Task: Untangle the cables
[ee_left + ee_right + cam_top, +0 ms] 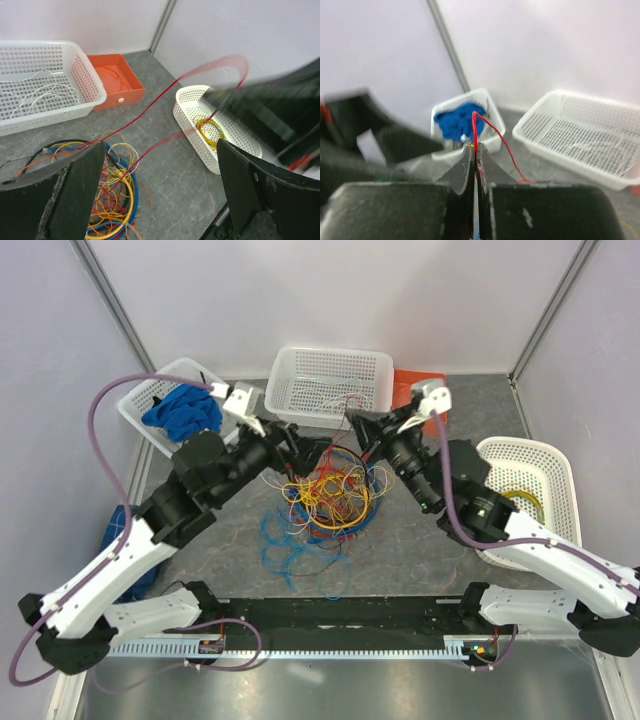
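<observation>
cables (325, 495): i am seeing the bunch lying as one tangle of yellow, orange, red, white and black loops on the grey table (430, 540). it is sitting between the two grippers and just below them in the top view. looser blue loops (290, 540) are trailing from the tangle on the side nearer the arm bases.

red cable (474, 131): the right gripper (475, 150) is pinching this one strand, its jaws pressed fully together on the wire. the wire is sticking up past the fingertips, then arcing over to the right and down. in the left wrist view the same red cable (145, 112) is running taut from the tangle (112, 200) up and away to the right, toward the blurred right arm.

left gripper (160, 200): jaws are standing wide apart with nothing held between them. its fingers (75, 200) are framing the tangle, which is sitting under and left of the gap. in the top view the left gripper (298, 452) is hanging at the upper left edge of the bunch and the right gripper (358, 432) at the upper right edge. i cannot tell there whether either is touching the pile.

around: beyond the left gripper, a white basket (85, 82) is holding a few thin white wires (40, 97). just beside it is an orange box (131, 95) with an orange coil (112, 75) in it. to the right of that gripper an oval basket (187, 107) is holding a yellow coil (212, 132). beyond the right gripper, a small basket (492, 120) is holding a blue cloth (457, 122).
</observation>
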### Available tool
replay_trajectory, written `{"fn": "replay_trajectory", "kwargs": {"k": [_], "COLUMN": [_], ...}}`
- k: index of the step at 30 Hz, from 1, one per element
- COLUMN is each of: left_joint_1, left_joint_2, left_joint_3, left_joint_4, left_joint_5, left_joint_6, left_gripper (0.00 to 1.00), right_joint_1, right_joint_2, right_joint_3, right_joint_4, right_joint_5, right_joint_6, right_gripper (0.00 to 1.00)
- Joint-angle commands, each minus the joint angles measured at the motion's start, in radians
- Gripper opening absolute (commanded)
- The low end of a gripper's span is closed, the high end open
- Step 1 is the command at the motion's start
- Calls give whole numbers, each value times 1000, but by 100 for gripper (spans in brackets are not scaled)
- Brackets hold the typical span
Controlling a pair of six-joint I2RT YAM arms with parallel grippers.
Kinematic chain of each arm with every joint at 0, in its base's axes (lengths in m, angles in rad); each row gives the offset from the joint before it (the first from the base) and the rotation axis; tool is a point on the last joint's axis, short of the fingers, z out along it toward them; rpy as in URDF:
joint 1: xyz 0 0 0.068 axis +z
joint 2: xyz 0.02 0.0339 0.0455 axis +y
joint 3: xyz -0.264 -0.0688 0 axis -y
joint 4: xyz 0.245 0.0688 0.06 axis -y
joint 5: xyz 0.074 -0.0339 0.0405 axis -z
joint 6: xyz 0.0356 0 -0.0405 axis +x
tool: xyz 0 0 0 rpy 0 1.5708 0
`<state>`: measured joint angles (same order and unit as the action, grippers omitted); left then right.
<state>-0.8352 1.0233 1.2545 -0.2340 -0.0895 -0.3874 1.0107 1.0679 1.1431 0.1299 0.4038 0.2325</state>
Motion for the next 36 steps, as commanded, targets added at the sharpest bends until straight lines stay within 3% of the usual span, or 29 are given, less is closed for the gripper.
{"fn": "replay_trajectory", "kwargs": {"k": [1, 9, 11, 18, 24, 28, 33, 36], "left_joint_1": [-5, -5, -4, -5, -5, -5, -5, -5], "left_joint_2": [-135, -206, -172, 43, 161, 224, 300, 351], "left_joint_3": [-188, -571, -616, -667, -635, -577, -540, -514], "left_joint_4": [192, 661, 816, 1115, 1204, 1154, 1185, 1200], "left_joint_5": [-99, -66, -35, 76, 56, 40, 33, 22], "left_joint_6": [-5, -18, -15, -37, -16, 31, 48, 71], "left_gripper": [100, 100, 100, 100, 97, 83, 77, 61], "right_joint_1": [-1, -3, -3, -3, -1, 0, -1, -1], "right_joint_2": [-28, 10, 26, 58, 63, 58, 67, 69], "right_joint_3": [200, 411, 457, 540, 561, 575, 609, 632], "right_joint_4": [-116, -274, -311, -375, -409, -417, -435, -454], "right_joint_5": [115, 130, 132, 106, 89, 79, 46, 20], "right_joint_6": [-81, -93, -90, -61, -47, -42, -18, -2], "right_gripper": [0, 0, 0, 0, 0, 0, 0, 0]}}
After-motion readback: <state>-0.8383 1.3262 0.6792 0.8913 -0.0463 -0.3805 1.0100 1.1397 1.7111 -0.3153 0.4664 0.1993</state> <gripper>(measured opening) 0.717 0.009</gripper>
